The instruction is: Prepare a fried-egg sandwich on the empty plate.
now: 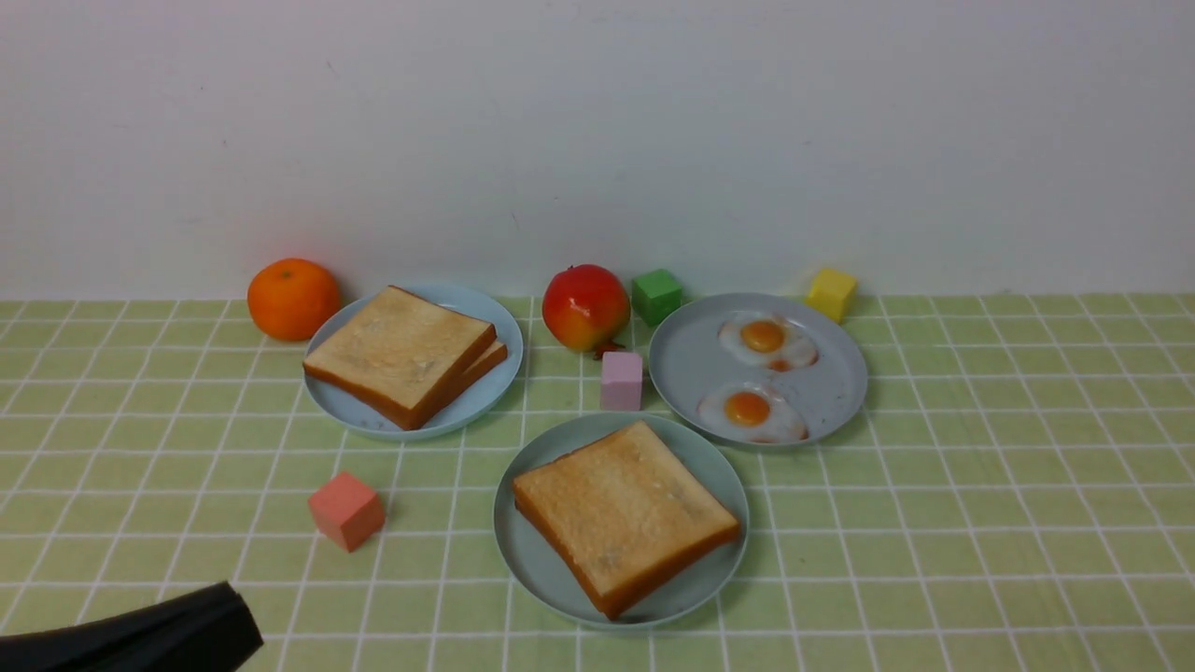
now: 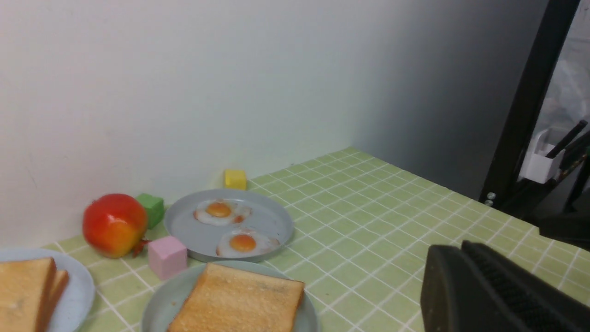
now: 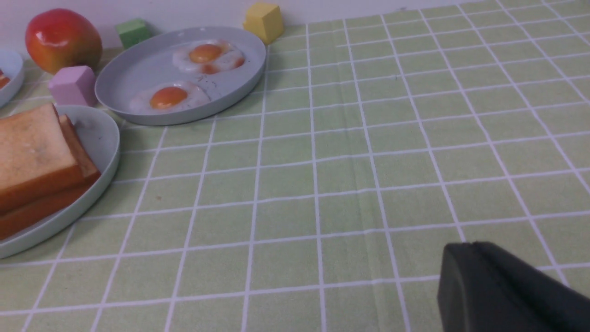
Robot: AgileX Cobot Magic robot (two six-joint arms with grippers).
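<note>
Your sandwich (image 1: 624, 518) sits on the mint plate (image 1: 523, 571), near the tabletop's front edge, filling hidden. Both your left gripper (image 2: 465, 251) and right gripper (image 3: 468, 251) are closed, holding nothing. Swinging the left arm low could knock the overhanging top slice askew.

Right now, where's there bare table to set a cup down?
The widest bare patch lies right of the mint plate and grey-blue plate. Another is left of the coral block. It's crowded where the apple, green block and pink block bunch beside the grey-blue plate.
</note>
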